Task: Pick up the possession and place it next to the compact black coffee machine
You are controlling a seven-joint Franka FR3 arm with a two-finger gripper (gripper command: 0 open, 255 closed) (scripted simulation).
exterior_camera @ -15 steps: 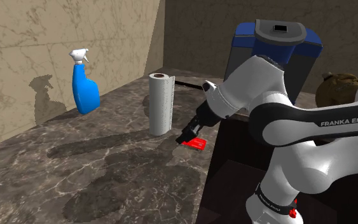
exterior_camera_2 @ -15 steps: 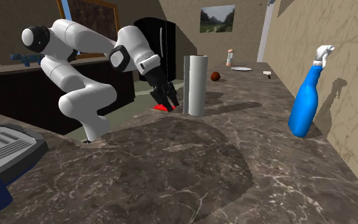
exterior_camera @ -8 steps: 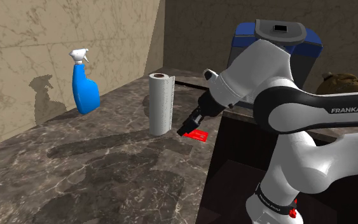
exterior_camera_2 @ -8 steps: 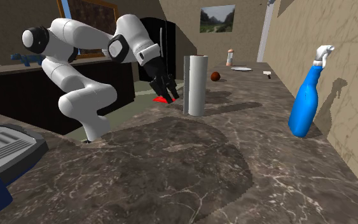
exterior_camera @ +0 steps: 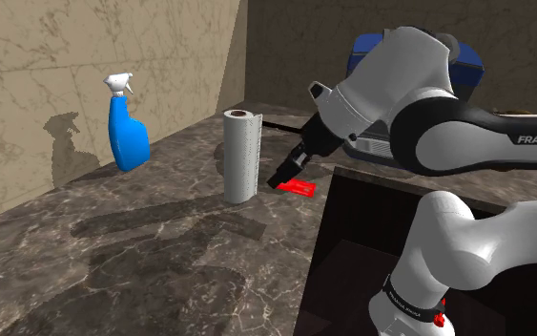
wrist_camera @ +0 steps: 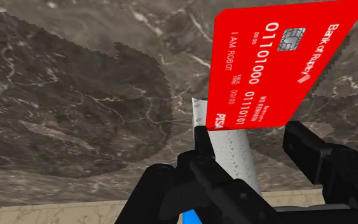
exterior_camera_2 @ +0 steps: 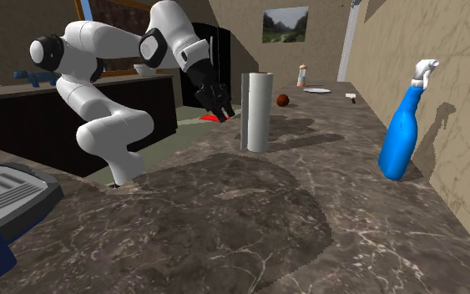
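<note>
Two black fingers of the gripper (wrist_camera: 247, 132) clasp a red bank card (wrist_camera: 278, 63) between them, the jaws standing wide apart, about the card's width. The card hangs tilted just above the marble worktop (exterior_camera: 161, 239), near the edge by the stand and close beside an upright paper towel roll (exterior_camera: 240, 156). A blue spray bottle (exterior_camera: 126, 134) stands well apart at the worktop's wall edge.

The upright paper towel roll (exterior_camera: 240, 156) (the closest obstacle) stands just beside the pincer (exterior_camera: 282, 181) clasping its red card (exterior_camera: 300, 187). The counter (exterior_camera: 142, 248) between roll and blue spray bottle (exterior_camera: 128, 134) lies open; small things, perhaps a plate (exterior_camera_2: 315, 90), sit at the far end.
</note>
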